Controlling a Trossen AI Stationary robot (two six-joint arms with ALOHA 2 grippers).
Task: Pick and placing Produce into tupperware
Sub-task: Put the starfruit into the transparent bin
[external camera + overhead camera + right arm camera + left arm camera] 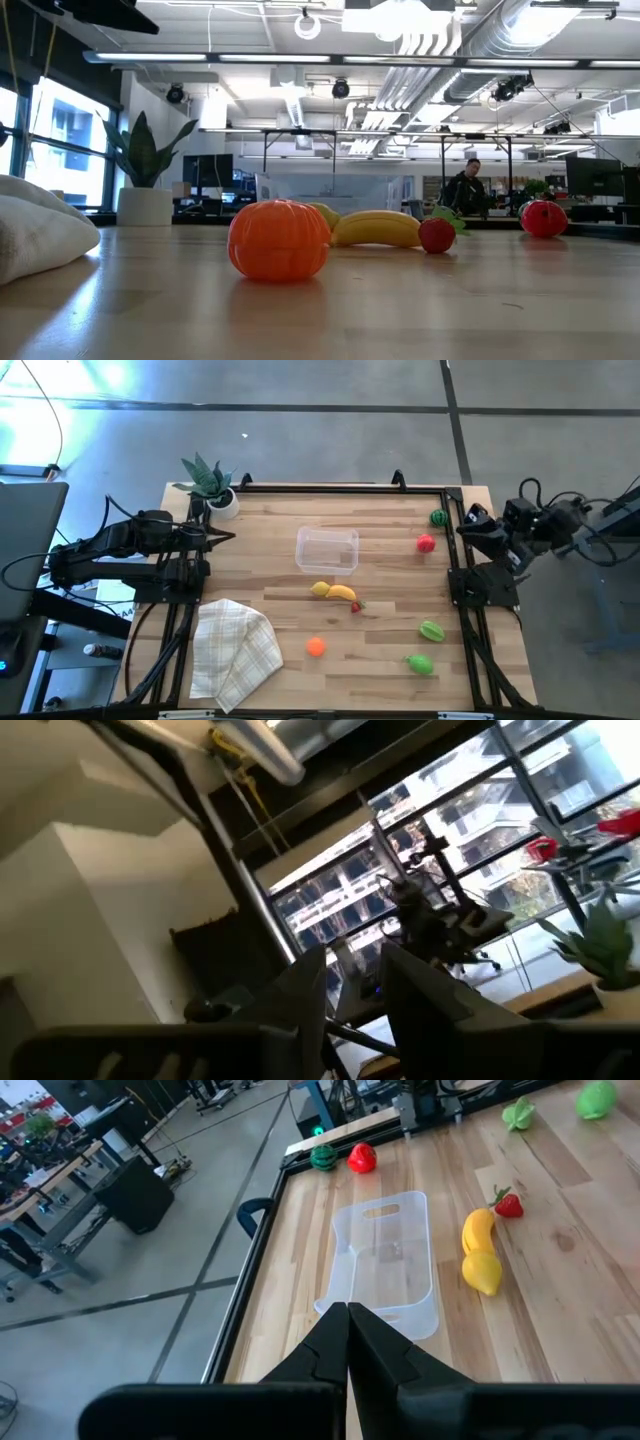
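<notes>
Tupperware (327, 550) sits on the wooden worktop (380, 660), out in front of the left gripper (228, 537) and a little apart from it. It looks empty. The left jaws are pressed together into a point.

Beside the tupperware lie the yellow lemon (320, 589) and banana (342, 593), touching each other, with a small strawberry (356, 606) just beside the banana. The orange piece (316, 647) lies further off, near a checked cloth (232, 650).

The right gripper (466, 523) is at the worktop's far side edge, tilted up toward the room. Its jaws are spread a little and pinch nothing. Near them lie a dark green piece (438, 517) and a red piece (426, 543). Two light green pieces (431, 630) (420, 664) lie further along that side.

A potted plant (212, 484) stands at the corner near the left jaws.
</notes>
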